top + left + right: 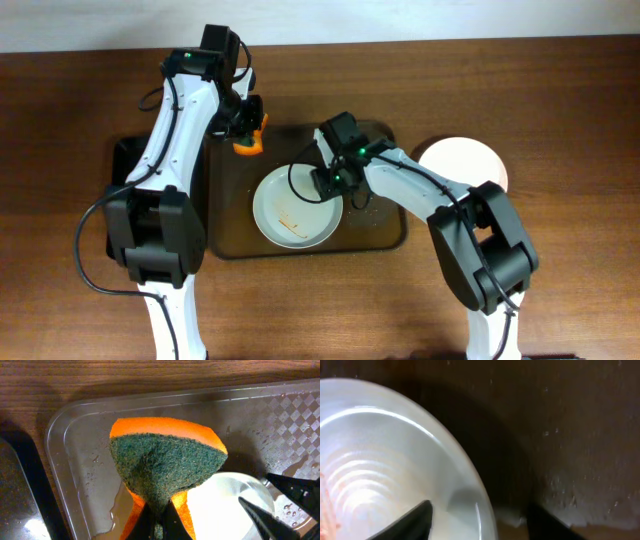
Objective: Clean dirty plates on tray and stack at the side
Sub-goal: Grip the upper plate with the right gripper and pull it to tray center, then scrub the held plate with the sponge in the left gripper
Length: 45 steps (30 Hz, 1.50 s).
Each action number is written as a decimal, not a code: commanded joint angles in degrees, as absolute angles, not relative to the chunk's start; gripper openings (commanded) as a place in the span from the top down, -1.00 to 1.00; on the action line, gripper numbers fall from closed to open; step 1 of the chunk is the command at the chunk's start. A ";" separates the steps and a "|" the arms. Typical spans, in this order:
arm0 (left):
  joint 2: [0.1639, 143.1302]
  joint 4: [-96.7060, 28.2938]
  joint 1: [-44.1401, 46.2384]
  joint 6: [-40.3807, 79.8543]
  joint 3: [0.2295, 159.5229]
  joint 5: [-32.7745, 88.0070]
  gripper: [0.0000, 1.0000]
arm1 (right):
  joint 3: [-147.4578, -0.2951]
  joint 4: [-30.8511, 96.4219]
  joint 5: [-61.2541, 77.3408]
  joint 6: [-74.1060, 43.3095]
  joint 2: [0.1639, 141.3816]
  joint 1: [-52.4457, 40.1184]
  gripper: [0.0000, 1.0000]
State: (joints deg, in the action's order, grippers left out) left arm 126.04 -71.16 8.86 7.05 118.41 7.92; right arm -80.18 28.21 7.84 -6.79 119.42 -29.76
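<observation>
Left claw point(159, 520) pinched shut on orange sponge with green scouring face point(165, 465), above a corner of the brown translucent tray point(82, 455). Right claw point(479, 507) gapes wide, holding nothing, astride the rim of the sauce-streaked round white plate point(300, 205) mid-tray. We judge scrubbing not yet begun: clamp rim, bring sponge across.

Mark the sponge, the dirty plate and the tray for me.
sponge point(165, 467): left wrist view, on its green scouring face.
dirty plate point(285, 203): overhead view, on the middle of its white face.
tray point(385, 228): overhead view, on the bare floor near its right corner.
</observation>
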 commanded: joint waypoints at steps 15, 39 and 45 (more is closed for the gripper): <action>125.80 -70.83 8.84 5.93 117.89 7.70 1.00 | -80.79 31.62 7.09 -43.57 122.15 -29.47 0.74; 126.61 -44.80 20.47 -7.46 87.42 7.92 1.00 | -81.28 31.22 8.43 -26.76 122.19 -25.96 0.92; 126.61 -59.83 18.02 -24.16 87.48 24.91 1.00 | -81.28 31.05 8.43 -26.79 122.19 -25.96 0.92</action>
State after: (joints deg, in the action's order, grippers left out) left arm 123.74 -55.05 18.74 -16.29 90.41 15.16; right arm -82.19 31.29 9.19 -26.28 120.70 -25.56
